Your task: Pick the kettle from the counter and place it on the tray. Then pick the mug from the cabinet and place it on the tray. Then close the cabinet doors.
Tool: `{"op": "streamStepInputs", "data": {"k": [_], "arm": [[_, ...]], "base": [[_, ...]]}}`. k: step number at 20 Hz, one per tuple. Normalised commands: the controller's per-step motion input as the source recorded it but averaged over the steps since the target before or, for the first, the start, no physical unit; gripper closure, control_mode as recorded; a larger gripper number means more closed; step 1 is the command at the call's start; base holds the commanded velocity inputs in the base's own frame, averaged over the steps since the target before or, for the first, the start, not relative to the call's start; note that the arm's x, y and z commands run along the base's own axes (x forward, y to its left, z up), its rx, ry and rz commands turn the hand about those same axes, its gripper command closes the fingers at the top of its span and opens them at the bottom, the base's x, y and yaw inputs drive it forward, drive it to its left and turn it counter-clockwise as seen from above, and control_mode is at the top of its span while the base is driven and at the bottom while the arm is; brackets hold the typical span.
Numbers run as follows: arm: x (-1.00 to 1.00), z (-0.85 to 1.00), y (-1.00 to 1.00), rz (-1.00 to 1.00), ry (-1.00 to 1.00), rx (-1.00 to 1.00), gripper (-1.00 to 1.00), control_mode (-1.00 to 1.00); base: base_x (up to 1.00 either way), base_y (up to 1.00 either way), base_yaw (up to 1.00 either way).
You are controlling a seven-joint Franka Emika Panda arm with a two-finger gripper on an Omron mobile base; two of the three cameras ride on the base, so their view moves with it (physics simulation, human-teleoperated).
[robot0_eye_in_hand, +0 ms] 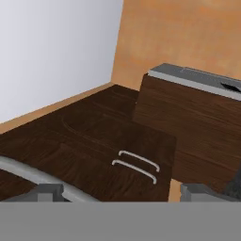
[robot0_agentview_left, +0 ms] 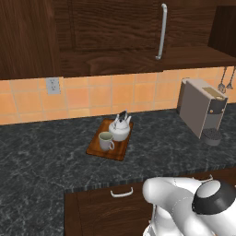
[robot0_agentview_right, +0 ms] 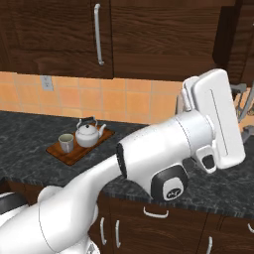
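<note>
The white kettle [robot0_agentview_left: 120,129] [robot0_agentview_right: 89,134] and the pale mug [robot0_agentview_left: 106,141] [robot0_agentview_right: 65,143] both stand on the reddish-brown tray [robot0_agentview_left: 117,151] [robot0_agentview_right: 74,155], which lies on the dark marbled counter [robot0_agentview_left: 41,152] [robot0_agentview_right: 25,131]. Above them, one door [robot0_agentview_left: 110,25] [robot0_agentview_right: 49,34] of the wall cabinet is shut, with its silver bar handle [robot0_agentview_left: 161,32] [robot0_agentview_right: 98,34]. A dark panel [robot0_agentview_left: 226,27] at the upper right may be the other door; I cannot tell how it stands. My gripper [robot0_eye_in_hand: 124,193] is open and holds nothing. A long silver bar [robot0_eye_in_hand: 23,170] runs past its left fingertip.
A boxy grey-brown appliance [robot0_agentview_left: 200,107] stands on the counter to the right of the tray, with hanging utensils [robot0_agentview_left: 226,78] behind it. A wall socket [robot0_agentview_left: 53,85] sits on the orange tiles. My raised arm [robot0_agentview_right: 163,149] blocks the right of the counter. Below lie drawers [robot0_agentview_left: 122,191].
</note>
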Motion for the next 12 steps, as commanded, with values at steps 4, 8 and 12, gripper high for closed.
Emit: {"op": "streamStepInputs", "data": {"k": [4,8,12], "arm": [[0.29,0.01,0.29,0.1,0.1,-0.13,-1.0,-1.0],[0.31,0.01,0.38,0.1,0.14,-0.08,-1.0,-1.0],[0.31,0.0,0.44,0.11,0.17,-0.01,-1.0,-1.0]], "base": [[0.0,0.0,0.0],[0.0,0.0,0.0],[0.0,0.0,0.0]]}}
